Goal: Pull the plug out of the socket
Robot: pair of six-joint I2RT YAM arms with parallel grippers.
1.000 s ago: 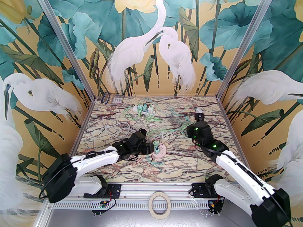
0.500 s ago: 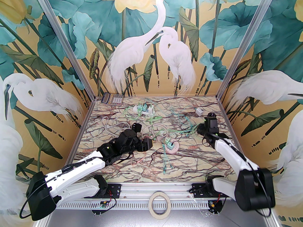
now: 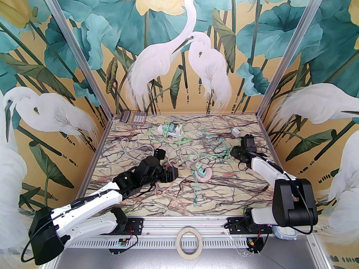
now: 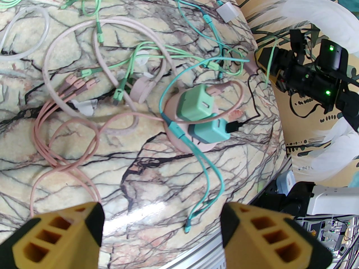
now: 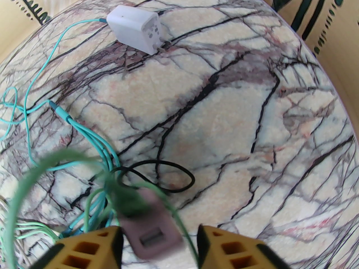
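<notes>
A round pink socket (image 3: 207, 176) lies right of the table's centre with a light green plug (image 4: 195, 105) and a teal plug (image 4: 209, 132) seated in it. My left gripper (image 3: 172, 174) stands open and empty just left of the socket, yellow fingers (image 4: 64, 234) wide apart. My right gripper (image 3: 248, 141) is near the far right edge. Its jaws are apart, and a blurred mauve plug (image 5: 152, 230) on a green cable sits loose between them, with a gap to the right finger (image 5: 224, 248).
A white adapter (image 5: 137, 29) lies beyond the right gripper. Tangled green, teal, pink and black cables (image 3: 193, 155) cover mid-table. A white power strip (image 3: 171, 129) with plugs and a calculator (image 3: 133, 117) sit at the back. A tape roll (image 3: 188, 242) lies by the arm bases.
My left gripper drew back left off the pink socket and opened, and the socket ended up further right. My right gripper's jaws spread around the mauve plug.
</notes>
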